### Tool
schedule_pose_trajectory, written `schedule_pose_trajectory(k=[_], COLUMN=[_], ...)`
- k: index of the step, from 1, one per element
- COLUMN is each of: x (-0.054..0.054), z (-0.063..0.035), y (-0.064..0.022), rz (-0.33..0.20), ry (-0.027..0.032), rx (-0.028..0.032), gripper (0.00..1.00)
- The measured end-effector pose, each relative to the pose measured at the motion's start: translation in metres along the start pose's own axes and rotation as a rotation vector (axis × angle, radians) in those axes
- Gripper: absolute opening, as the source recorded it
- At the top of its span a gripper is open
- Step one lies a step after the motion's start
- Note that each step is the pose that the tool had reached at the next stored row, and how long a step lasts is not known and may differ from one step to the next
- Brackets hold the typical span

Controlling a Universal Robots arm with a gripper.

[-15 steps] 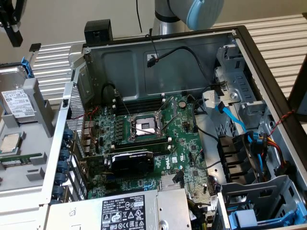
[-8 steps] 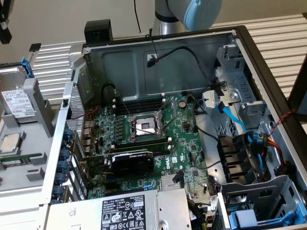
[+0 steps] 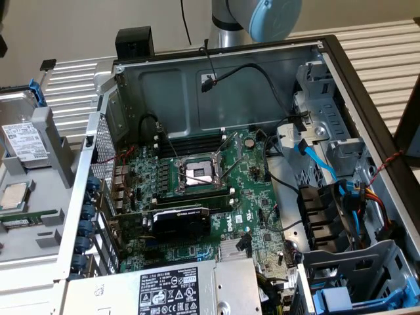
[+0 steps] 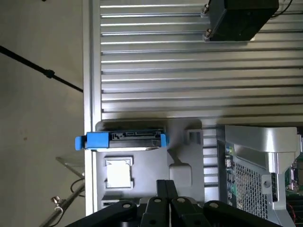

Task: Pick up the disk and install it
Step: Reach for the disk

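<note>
The disk [image 3: 23, 139] stands in a grey holder [image 3: 56, 141] at the exterior view's left, outside the computer case; its white label faces out and its blue carrier [image 3: 36, 92] shows at the top. In the wrist view the disk [image 4: 130, 138] appears edge-on, with blue carrier ends on both sides. My gripper [image 4: 165, 182] hangs above the holder [image 4: 182, 165], apart from the disk, its black fingers [image 4: 161, 189] shut together on nothing. A joint of the arm [image 3: 266, 16] shows behind the case.
A square silver processor chip [image 3: 14, 195] and a green memory stick [image 3: 26, 216] lie in the same holder. The open computer case [image 3: 216, 72] holds a motherboard [image 3: 197, 177] and drive bays with blue and black cables [image 3: 341, 190]. A black box [image 4: 241, 19] sits on the ribbed metal table [image 4: 165, 71].
</note>
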State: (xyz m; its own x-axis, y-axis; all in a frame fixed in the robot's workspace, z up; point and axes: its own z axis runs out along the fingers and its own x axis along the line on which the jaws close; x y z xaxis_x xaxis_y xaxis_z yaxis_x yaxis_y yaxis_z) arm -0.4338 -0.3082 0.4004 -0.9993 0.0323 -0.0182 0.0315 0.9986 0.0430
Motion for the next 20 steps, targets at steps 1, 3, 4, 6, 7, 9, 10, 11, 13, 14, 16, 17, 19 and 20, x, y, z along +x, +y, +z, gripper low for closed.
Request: schedule_pose_trajectory(k=[1,3,4,6,7,9,10,11,13,14,16,17,19,20], x=[0.002,0.008,0.011,0.016,0.019,0.024,0.027,0.029,0.035,0.037,0.038,0.038,0.038,0.038], z=[0.0002,0.0010,0.0015,0.0028,0.0033,0.0043,0.0048,0.0052,0.0059,0.0060,0.0061,0.0060,0.0061,0.0061], y=[0.0010,0.0048,0.0073,0.0123,0.0147,0.0197,0.0217,0.0233,0.0256,0.0260,0.0260,0.0260,0.0260,0.0260], rz=[-0.003,-0.004,-0.005,-0.005,-0.005,-0.006,-0.006,-0.007,-0.008,-0.008,-0.009,-0.009,-0.009,-0.009], ry=[0.0000,0.0002,0.0003,0.0000,0.0001,0.0002,0.0001,0.0001,0.0000,0.0002,0.0003,0.0003,0.0003,0.0003], rx=[-0.0001,0.0000,0.0008,0.0022,0.0030,0.0044,0.0048,0.0051,0.0056,0.0058,0.0058,0.0057,0.0057,0.0057], gripper=[0.11,0.11,0.11,0.11,0.11,0.11,0.11,0.11,0.11,0.11,0.11,0.11,0.11,0.11])
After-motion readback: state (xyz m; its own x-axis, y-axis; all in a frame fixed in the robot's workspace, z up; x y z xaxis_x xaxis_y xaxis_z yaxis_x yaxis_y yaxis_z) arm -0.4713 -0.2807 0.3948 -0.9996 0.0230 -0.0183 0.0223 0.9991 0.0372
